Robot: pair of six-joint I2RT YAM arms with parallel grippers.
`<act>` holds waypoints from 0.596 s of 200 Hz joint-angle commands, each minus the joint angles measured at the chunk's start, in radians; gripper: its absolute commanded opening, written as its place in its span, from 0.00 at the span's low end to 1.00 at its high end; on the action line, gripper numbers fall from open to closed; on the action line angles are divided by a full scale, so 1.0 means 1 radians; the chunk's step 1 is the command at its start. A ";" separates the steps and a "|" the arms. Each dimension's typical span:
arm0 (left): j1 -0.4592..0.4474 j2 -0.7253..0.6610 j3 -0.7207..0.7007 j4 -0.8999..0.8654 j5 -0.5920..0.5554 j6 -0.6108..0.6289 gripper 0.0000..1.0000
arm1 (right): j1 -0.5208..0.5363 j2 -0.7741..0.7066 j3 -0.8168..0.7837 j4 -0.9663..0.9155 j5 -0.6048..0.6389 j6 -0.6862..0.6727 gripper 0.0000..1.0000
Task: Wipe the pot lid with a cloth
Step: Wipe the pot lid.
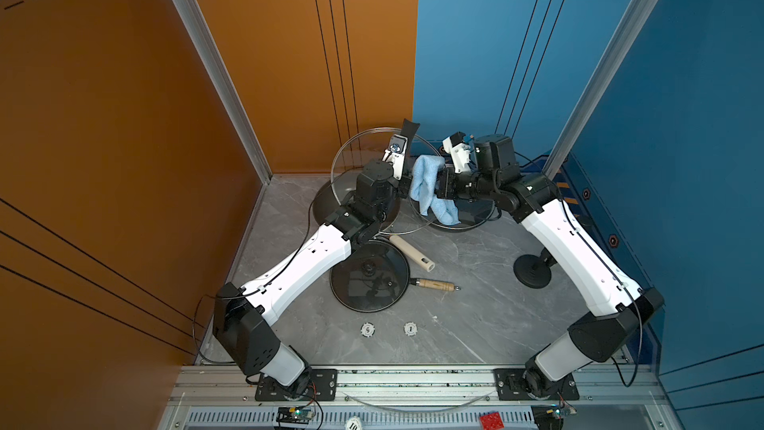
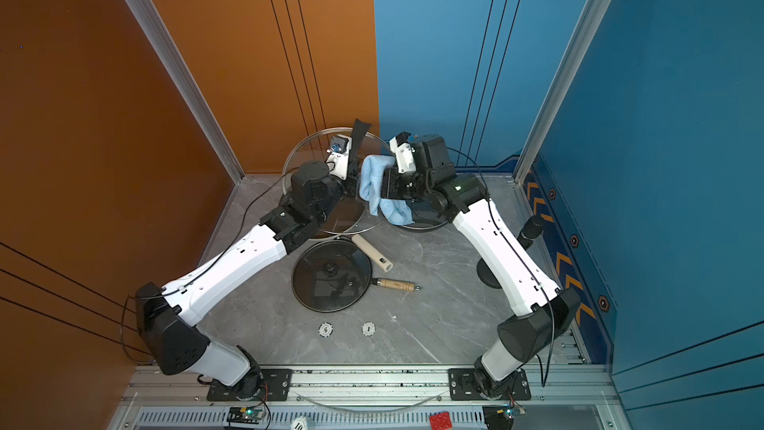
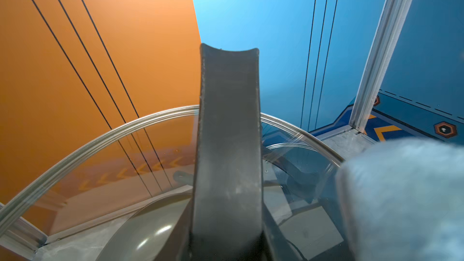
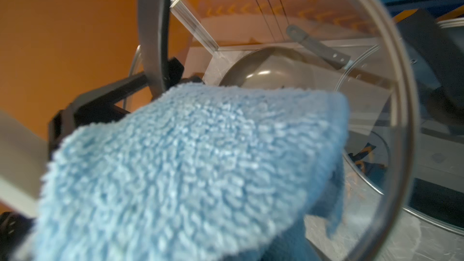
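A clear glass pot lid (image 1: pixel 345 150) (image 2: pixel 299 146) is held up on edge at the back of the table. My left gripper (image 1: pixel 403 186) (image 2: pixel 351 184) is shut on its black strap handle (image 1: pixel 407 130) (image 3: pixel 228 134). The lid's rim (image 3: pixel 75 150) arcs behind the handle in the left wrist view. My right gripper (image 1: pixel 444 188) (image 2: pixel 388 190) is shut on the light-blue cloth (image 1: pixel 426 182) (image 2: pixel 372 184). The cloth hangs right beside the handle at the lid's face. In the right wrist view the cloth (image 4: pixel 188 171) hides my jaws, and the lid's rim (image 4: pixel 404 91) curves beyond it.
A dark pan (image 1: pixel 370 279) with a wooden handle lies mid-table, a cream handle (image 1: pixel 411 252) beside it. A grey pan (image 1: pixel 326 208) sits under the left arm. Another round pan (image 1: pixel 467 221) sits under the cloth. A black stand (image 1: pixel 533 270) is at the right, two chips (image 1: pixel 367 329) in front.
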 commanded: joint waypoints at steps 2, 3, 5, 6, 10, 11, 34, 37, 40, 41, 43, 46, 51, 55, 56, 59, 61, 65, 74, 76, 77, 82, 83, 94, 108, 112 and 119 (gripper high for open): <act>-0.025 -0.039 0.016 0.242 -0.058 0.051 0.00 | 0.025 0.053 0.052 -0.027 -0.080 0.053 0.00; -0.026 -0.039 0.016 0.243 -0.059 0.053 0.00 | 0.025 0.056 0.053 -0.027 -0.083 0.055 0.00; -0.028 -0.040 0.014 0.247 -0.061 0.056 0.00 | 0.027 0.061 0.053 -0.027 -0.089 0.056 0.00; -0.029 -0.040 0.013 0.248 -0.062 0.058 0.00 | 0.027 0.063 0.054 -0.028 -0.091 0.056 0.00; -0.032 -0.042 0.009 0.253 -0.064 0.065 0.00 | 0.030 0.073 0.056 -0.028 -0.096 0.058 0.00; -0.033 -0.042 0.009 0.256 -0.064 0.067 0.00 | 0.030 0.075 0.056 -0.028 -0.096 0.058 0.00; -0.058 -0.059 -0.009 0.284 -0.069 0.102 0.00 | 0.002 0.115 0.052 -0.034 -0.005 0.046 0.00; -0.060 -0.063 -0.010 0.286 -0.070 0.108 0.00 | -0.008 0.120 0.053 -0.033 -0.001 0.047 0.00; -0.064 -0.065 -0.014 0.288 -0.070 0.113 0.00 | -0.019 0.126 0.053 -0.033 0.002 0.048 0.00; -0.065 -0.065 -0.014 0.289 -0.071 0.114 0.00 | -0.022 0.129 0.054 -0.033 0.004 0.049 0.00; -0.068 -0.066 -0.015 0.288 -0.073 0.118 0.00 | -0.029 0.132 0.056 -0.033 0.008 0.051 0.00; -0.070 -0.070 -0.016 0.290 -0.074 0.123 0.00 | -0.039 0.139 0.060 -0.033 0.012 0.052 0.00; -0.076 -0.075 -0.020 0.290 -0.079 0.131 0.00 | -0.056 0.150 0.065 -0.033 0.019 0.051 0.00; -0.080 -0.080 -0.023 0.290 -0.082 0.133 0.00 | -0.068 0.158 0.069 -0.032 0.025 0.046 0.00; -0.081 -0.082 -0.024 0.290 -0.082 0.134 0.00 | -0.070 0.160 0.070 -0.033 0.027 0.044 0.00; -0.083 -0.085 -0.026 0.290 -0.083 0.136 0.00 | -0.081 0.167 0.075 -0.033 0.037 0.036 0.00; -0.084 -0.089 -0.029 0.290 -0.084 0.136 0.00 | -0.084 0.169 0.077 -0.033 0.039 0.035 0.00; -0.085 -0.095 -0.033 0.290 -0.086 0.136 0.00 | -0.095 0.176 0.082 -0.036 0.048 0.029 0.00; -0.089 -0.107 -0.043 0.289 -0.089 0.135 0.00 | -0.119 0.191 0.092 -0.036 0.052 0.022 0.00; -0.090 -0.112 -0.046 0.290 -0.089 0.135 0.00 | -0.125 0.195 0.095 -0.036 0.052 0.021 0.00; -0.090 -0.112 -0.048 0.290 -0.090 0.135 0.00 | -0.128 0.197 0.097 -0.036 0.052 0.020 0.00; -0.093 -0.119 -0.055 0.290 -0.093 0.136 0.00 | -0.140 0.205 0.105 -0.036 0.058 0.014 0.00; -0.094 -0.121 -0.056 0.290 -0.093 0.136 0.00 | -0.142 0.207 0.105 -0.036 0.060 0.014 0.00; -0.098 -0.135 -0.069 0.290 -0.096 0.137 0.00 | -0.163 0.222 0.120 -0.035 0.070 0.003 0.00; -0.105 -0.151 -0.081 0.288 -0.101 0.139 0.00 | -0.184 0.239 0.143 -0.036 0.069 -0.007 0.00; -0.106 -0.154 -0.085 0.288 -0.103 0.140 0.00 | -0.189 0.242 0.149 -0.033 0.066 -0.008 0.00; -0.109 -0.157 -0.089 0.288 -0.106 0.142 0.00 | -0.194 0.248 0.159 -0.032 0.054 -0.013 0.00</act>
